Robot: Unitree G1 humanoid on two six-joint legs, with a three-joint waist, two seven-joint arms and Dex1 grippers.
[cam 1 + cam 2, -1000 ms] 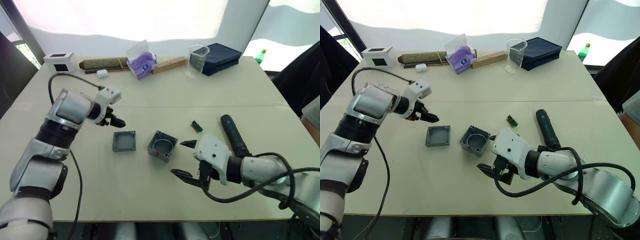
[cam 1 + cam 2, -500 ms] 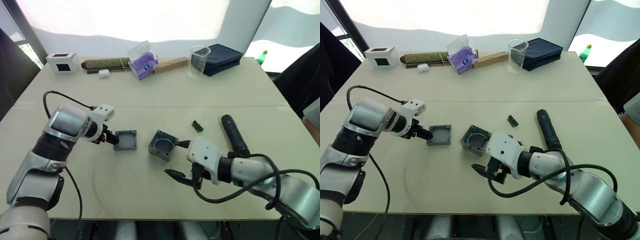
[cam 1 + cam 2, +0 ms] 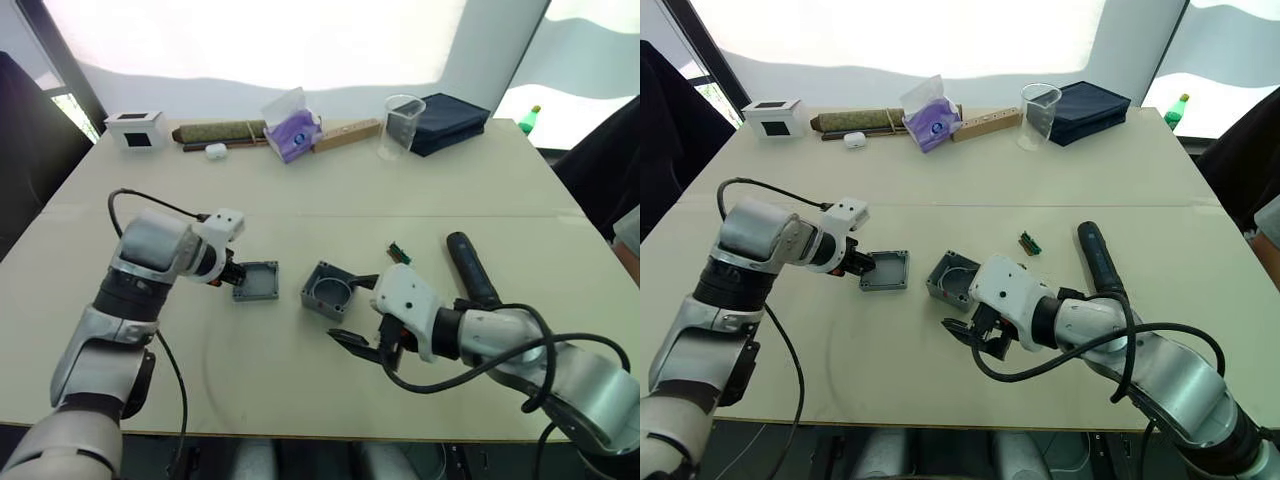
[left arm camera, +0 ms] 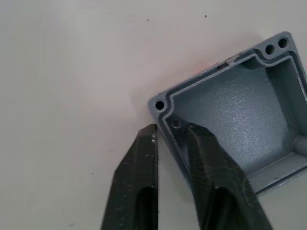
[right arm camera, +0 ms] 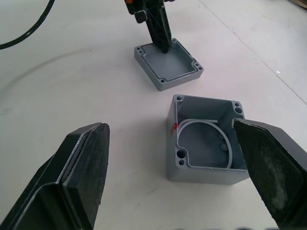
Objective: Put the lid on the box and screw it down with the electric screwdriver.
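Note:
The grey lid point(image 3: 256, 281) lies hollow side up on the table, left of the open grey box point(image 3: 327, 291), which has a red mark on one wall point(image 5: 173, 128). My left gripper point(image 3: 234, 283) is at the lid's left edge. In the left wrist view the gripper point(image 4: 171, 132) is closing on the lid's point(image 4: 235, 115) rim, one finger inside and one outside. My right gripper point(image 3: 352, 312) stands open just right of the box, its fingers point(image 5: 81, 167) spread wide. The black electric screwdriver point(image 3: 470, 268) lies on the table further right, beyond my right arm.
Along the far edge stand a white box with a black window point(image 3: 137, 130), a rolled mat point(image 3: 222, 131), a purple pack point(image 3: 293, 125), a wooden block point(image 3: 347, 135), a clear beaker point(image 3: 401, 112) and a dark blue case point(image 3: 450, 110). A small green strip point(image 3: 399, 252) lies near the screwdriver.
My left gripper came down to the lid's left edge and is closing on its rim. The right gripper edged closer to the box, still open. The camera shifted slightly.

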